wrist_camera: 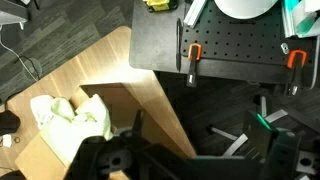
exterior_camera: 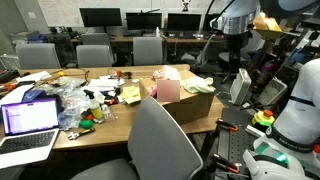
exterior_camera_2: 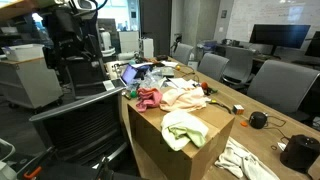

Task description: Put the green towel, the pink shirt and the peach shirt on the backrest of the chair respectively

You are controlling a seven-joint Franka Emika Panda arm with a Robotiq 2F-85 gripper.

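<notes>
Green towel [exterior_camera_2: 185, 130] draped on top of cardboard box [exterior_camera_2: 158, 152], pink shirt [exterior_camera_2: 150, 98] and peach shirt [exterior_camera_2: 186, 96] heaped on the box too, office chair [exterior_camera_2: 75, 125] beside the box, gripper [exterior_camera: 232, 62] raised well above the box, jaws fully open

We are in an office, and maybe it is a lab too, though the far side is hard to see. There is a long wooden table [exterior_camera: 105, 128], rolling desk chairs [exterior_camera: 95, 55], dark computer screens [exterior_camera: 100, 17] and an open laptop [exterior_camera: 28, 125].
</notes>
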